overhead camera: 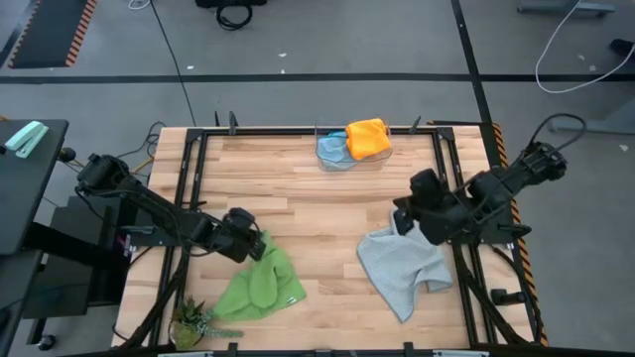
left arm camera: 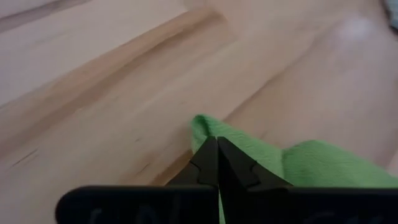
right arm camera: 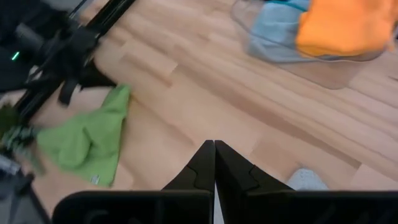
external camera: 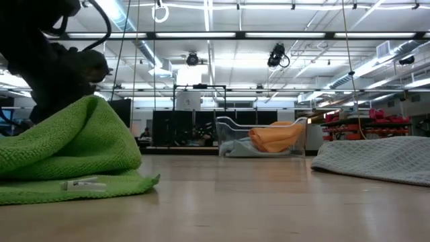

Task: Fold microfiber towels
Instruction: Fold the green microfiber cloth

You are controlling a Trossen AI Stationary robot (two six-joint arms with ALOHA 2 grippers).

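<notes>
Four towels: green towel (overhead camera: 260,285) and grey towel (overhead camera: 402,264) lie out; orange towel (overhead camera: 368,137) and blue towel (overhead camera: 332,147) share the far clear bin (overhead camera: 349,163). The left gripper (overhead camera: 256,245) is clenched on the green towel's far corner, its length running toward the near-left. The right gripper (overhead camera: 401,220) is closed high above the table.

We see even, bright light from ceiling strip lamps (external camera: 222,35); shadows are faint. Near them, glare; the green towel (left arm camera: 311,163) is blurred.

— Under the orange towel (overhead camera: 368,137)?
— Blue towel (overhead camera: 332,147), mostly covered; clear bin (overhead camera: 349,162) plainly outlined.
— Left gripper (left arm camera: 216,144)?
— Pinched on green towel (left arm camera: 311,163), cloth cut off by picture's edge.
— Grey towel (right arm camera: 306,180) from right wrist?
— Only a sliver past the fingers.
</notes>
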